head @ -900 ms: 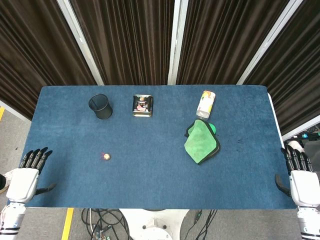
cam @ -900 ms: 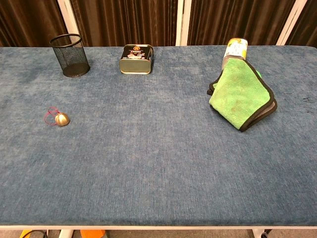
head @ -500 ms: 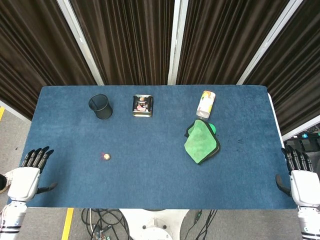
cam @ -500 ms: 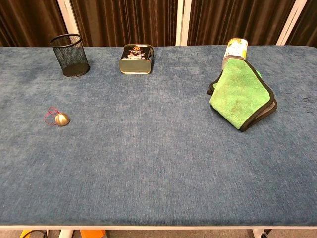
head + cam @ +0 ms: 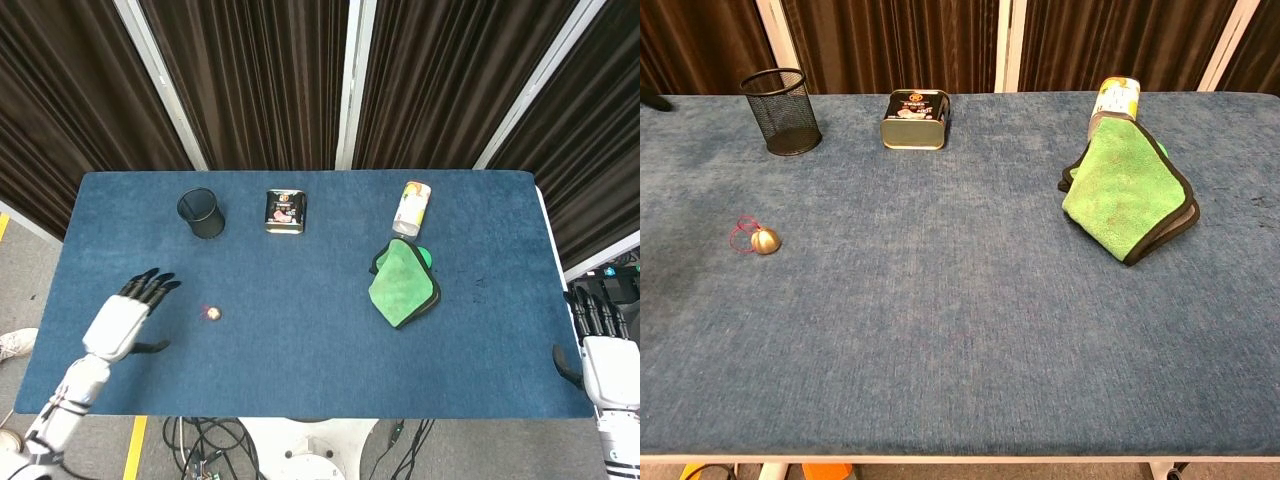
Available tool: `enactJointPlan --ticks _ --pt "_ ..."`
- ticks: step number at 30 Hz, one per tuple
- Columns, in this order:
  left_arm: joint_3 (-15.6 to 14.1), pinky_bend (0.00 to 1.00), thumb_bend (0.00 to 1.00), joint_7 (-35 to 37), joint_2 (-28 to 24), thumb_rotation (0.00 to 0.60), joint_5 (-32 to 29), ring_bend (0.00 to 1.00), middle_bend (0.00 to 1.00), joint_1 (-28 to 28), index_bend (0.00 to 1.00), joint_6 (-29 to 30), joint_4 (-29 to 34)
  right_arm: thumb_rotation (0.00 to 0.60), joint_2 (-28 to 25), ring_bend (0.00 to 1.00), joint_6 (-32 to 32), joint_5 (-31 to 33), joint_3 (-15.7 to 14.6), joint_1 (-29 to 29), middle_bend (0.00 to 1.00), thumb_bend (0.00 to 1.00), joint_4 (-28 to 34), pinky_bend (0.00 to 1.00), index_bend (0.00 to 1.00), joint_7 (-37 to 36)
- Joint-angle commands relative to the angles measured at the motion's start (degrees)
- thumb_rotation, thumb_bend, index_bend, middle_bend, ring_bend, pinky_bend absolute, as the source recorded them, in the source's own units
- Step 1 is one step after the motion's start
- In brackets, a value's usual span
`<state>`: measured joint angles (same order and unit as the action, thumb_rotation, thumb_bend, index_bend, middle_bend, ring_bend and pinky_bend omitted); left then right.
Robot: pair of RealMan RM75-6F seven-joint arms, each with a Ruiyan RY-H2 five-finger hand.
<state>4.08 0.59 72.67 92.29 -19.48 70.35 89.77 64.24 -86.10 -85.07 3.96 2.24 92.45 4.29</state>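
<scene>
The left robot hand was over the surface, fingers spread and holding nothing. The small gold bell lay just at its 3 o'clock, not touched. At the bell's 12 o'clock stood the black mesh cup, upright; its inside looked empty. At the cup's 3 o'clock sat the tin, closed. Further right the green cloth partly covered the lying can. The right robot hand was off the right edge, open and holding nothing. Half a second earlier the left robot hand was over the left edge; the right one had not moved.
</scene>
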Motion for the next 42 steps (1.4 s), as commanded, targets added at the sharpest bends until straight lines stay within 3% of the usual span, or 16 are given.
enactJointPlan --ticks 1,6,18,42 --pt "1.9 0.15 0.09 -0.4 3.3 0.6 -1.9 0.03 0.14 -3.6 0.2 -3.8 -1.9 0.6 0.0 0.0 0.2 0.1 0.1 0.1 0.0 0.34 0.1 0.0 0.0 0.1" --pt "2.5 0.18 0.1 -0.6 7.7 0.6 -3.4 0.07 0.2 -7.0 0.28 -7.3 -5.9 0.6 0.1 0.0 0.2 -0.1 0.2 0.4 0.0 0.34 -0.4 0.0 0.0 -0.6" --pt "1.4 0.18 0.1 -2.4 13.4 0.6 -6.9 0.07 0.21 -10.4 0.34 -11.8 -11.7 0.6 0.4 0.0 1.0 0.3 -0.1 0.5 0.0 0.34 -0.8 0.0 0.0 -0.9" --pt "0.8 0.18 0.26 -4.1 14.1 0.6 -11.6 0.07 0.23 -11.4 0.45 -12.6 -13.8 0.6 1.2 0.0 2.0 0.6 -0.4 0.8 0.0 0.34 -1.8 0.0 0.0 -1.3"
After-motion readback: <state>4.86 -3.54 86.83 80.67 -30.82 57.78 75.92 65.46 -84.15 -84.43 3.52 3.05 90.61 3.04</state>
